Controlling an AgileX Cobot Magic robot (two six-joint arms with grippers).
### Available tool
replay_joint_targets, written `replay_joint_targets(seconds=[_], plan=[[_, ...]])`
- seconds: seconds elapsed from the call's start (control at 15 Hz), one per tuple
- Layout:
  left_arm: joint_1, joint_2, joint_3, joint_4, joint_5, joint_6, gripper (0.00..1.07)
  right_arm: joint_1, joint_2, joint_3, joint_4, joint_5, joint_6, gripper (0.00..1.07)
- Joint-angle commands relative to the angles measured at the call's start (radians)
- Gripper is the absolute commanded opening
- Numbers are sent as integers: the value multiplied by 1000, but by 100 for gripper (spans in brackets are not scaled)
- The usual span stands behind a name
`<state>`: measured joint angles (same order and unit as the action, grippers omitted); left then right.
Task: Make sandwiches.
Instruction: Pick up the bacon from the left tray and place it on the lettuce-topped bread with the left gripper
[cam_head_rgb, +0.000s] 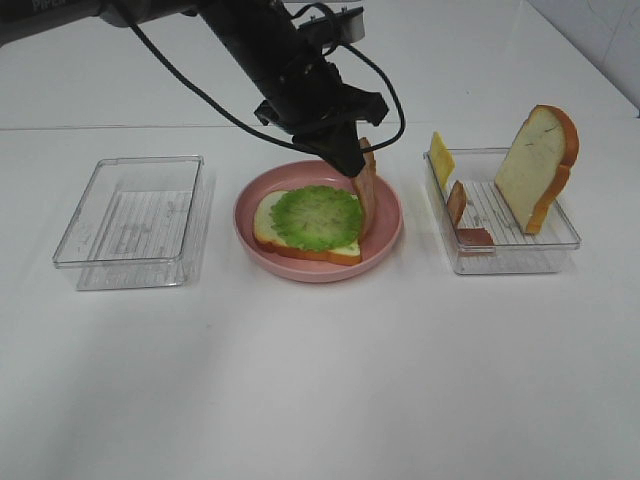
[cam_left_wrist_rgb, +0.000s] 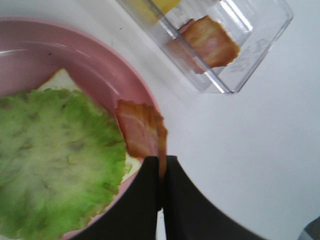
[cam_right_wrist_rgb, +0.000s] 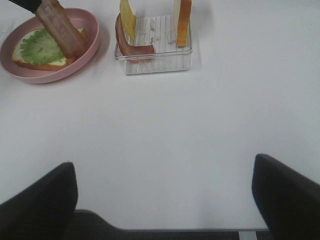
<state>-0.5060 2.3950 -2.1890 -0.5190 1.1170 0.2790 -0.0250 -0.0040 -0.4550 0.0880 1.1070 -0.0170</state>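
The left claw is pinched tight on the top end of a bacon strip, which hangs steeply from its black fingertips. Right under the claw, the strip's lower end reaches the closest edge of a ruffled lettuce leaf; whether it touches cannot be told. The lettuce lies flat on 1 bread slice, and that slice rests inside a round pink plate below the claw. Out past the claw on the robot's right stands a clear tray, near the plate but apart from it. It holds a yellow cheese slice on edge, a second bacon strip leaning, and a second bread slice upright. Well away from the claw on the other side sits another clear tray. The right claw hangs spread wide over the white table, gripping nothing, well apart from the plate and both trays.
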Motion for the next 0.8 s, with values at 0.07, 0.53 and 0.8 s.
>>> replay_joint_targets(seconds=[0.07, 0.53, 0.8], plan=[[17, -3, -3, 108, -4, -29, 0, 0, -28, 4, 5, -7, -1, 90], [32, -6, -3, 268, -8, -84, 0, 0, -28, 4, 5, -7, -1, 90], [32, 28, -1, 271, 9, -86, 0, 0, -28, 4, 5, -7, -1, 90]])
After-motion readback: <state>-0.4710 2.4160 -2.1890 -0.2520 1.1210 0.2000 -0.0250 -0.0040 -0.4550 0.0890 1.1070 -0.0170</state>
